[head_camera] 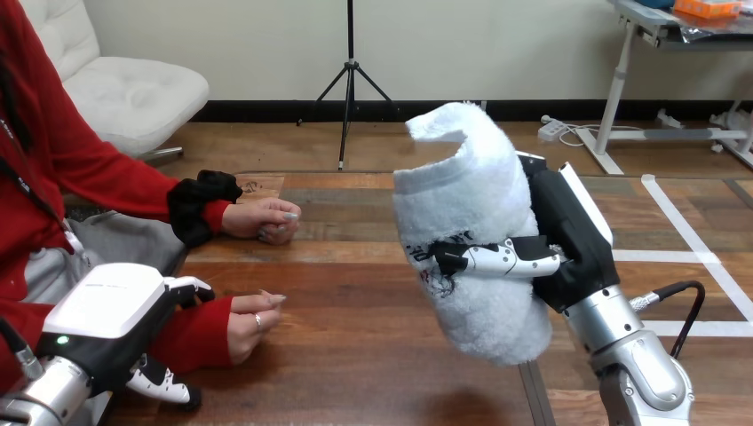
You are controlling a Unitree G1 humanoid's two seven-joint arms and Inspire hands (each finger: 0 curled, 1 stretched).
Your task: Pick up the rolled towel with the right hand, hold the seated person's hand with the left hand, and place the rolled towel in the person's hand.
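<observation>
The rolled white towel [475, 231] hangs tilted in the air above the table's middle right. My right hand [568, 235] is shut on it, fingers [502, 259] wrapped across its front. At the lower left, my left hand [111, 311] is at the red-sleeved wrist [191, 333] of the person's near hand [251, 321], which rests on the table. My fingers [191, 288] curl over the sleeve and the thumb [164, 382] stands open beside it, on the near side. The person's far hand [266, 220] rests as a fist further back on the table.
The wooden table [355, 355] has bare boards between the person's hands and the towel. The person sits at the left side. White tape lines [688, 231] cross the table's right part.
</observation>
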